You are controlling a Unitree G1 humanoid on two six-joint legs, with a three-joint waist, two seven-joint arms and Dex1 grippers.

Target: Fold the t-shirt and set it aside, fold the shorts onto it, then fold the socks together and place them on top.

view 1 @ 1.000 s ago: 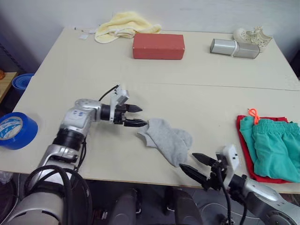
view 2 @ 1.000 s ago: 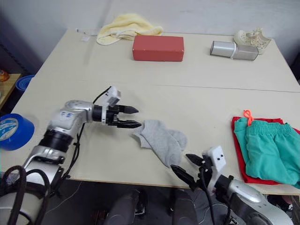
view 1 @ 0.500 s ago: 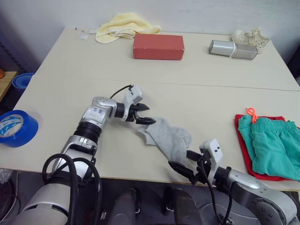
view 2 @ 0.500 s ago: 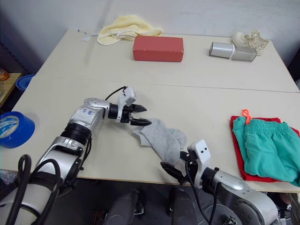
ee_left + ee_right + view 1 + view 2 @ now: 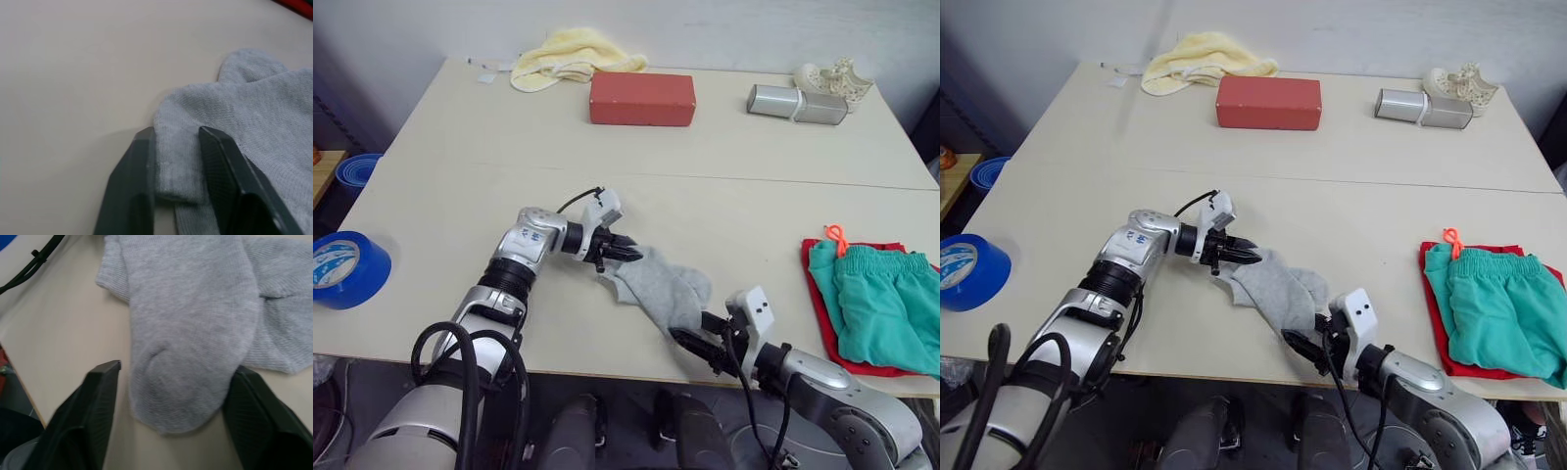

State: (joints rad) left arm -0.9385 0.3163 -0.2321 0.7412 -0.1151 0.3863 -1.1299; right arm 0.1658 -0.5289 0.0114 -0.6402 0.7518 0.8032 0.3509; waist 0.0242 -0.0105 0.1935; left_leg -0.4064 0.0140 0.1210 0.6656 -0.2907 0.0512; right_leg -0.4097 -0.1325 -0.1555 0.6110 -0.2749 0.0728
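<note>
Socks (image 5: 661, 289) lie unfolded mid-table, near the front edge. Shorts (image 5: 881, 304) sit folded on t-shirt (image 5: 822, 304). Left gripper (image 5: 178, 161) and right gripper (image 5: 171, 421) both closing, straddling sock ends; fold and stacking remain.

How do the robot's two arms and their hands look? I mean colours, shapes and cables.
Both arms are silver-grey metal segments with black joints. The left arm carries small blue markings on its shell, and black cables loop beside it near the shoulder and over the wrist. Each wrist bears a small white box-shaped module. The left hand and right hand each have two black tapered fingers with a finely textured surface.
</note>
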